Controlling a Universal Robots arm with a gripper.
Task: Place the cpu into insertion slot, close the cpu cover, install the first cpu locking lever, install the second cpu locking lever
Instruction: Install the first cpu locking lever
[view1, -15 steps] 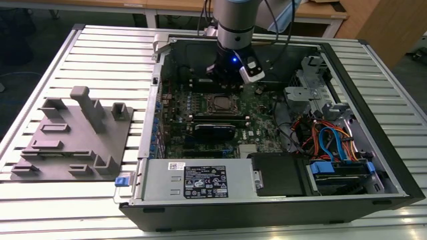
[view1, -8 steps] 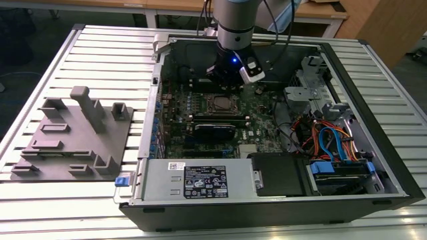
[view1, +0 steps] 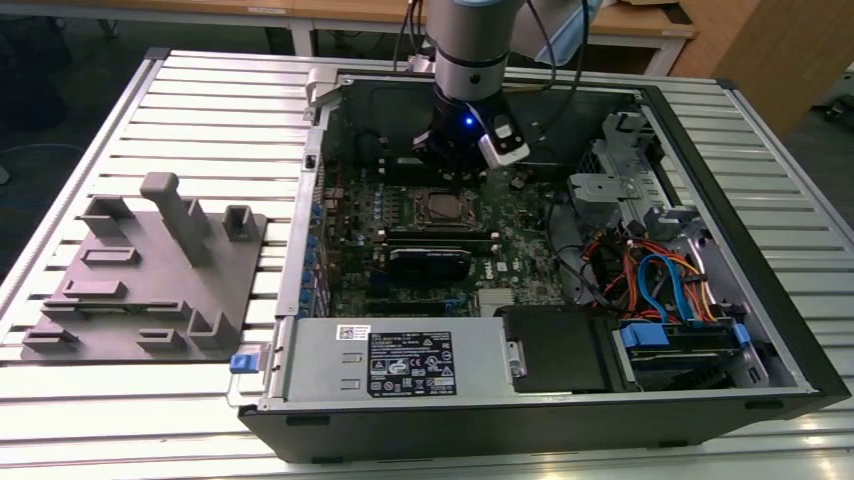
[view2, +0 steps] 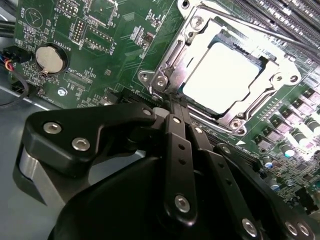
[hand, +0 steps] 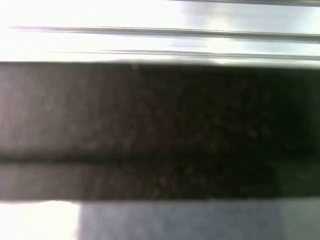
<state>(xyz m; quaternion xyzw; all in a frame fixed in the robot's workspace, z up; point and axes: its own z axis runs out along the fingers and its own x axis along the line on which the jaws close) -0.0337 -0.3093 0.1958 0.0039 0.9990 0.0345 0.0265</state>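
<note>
In the second wrist view the cpu (view2: 222, 72) lies flat in the insertion slot (view2: 235, 120), its pale metal top glaring in the light. The cpu cover (view2: 192, 40) is folded down around it as a silvery frame. A thin metal lever (view2: 260, 24) runs along one edge of the socket. My gripper (view2: 172, 102) is shut, its black fingers (view2: 175, 150) pressed together, with the tips right at the socket's corner (view2: 159, 81). In the exterior view the gripper (view1: 447, 172) hangs inside the open computer case just behind the socket (view1: 437, 208).
Long black memory slots (view2: 285, 15) run beside the socket, and a coin battery (view2: 50, 59) sits on the green board. A black card (view1: 430, 262), the power supply (view1: 400, 362) and cables (view1: 661, 280) crowd the case. A grey fixture (view1: 147, 270) stands at the exterior view's left.
</note>
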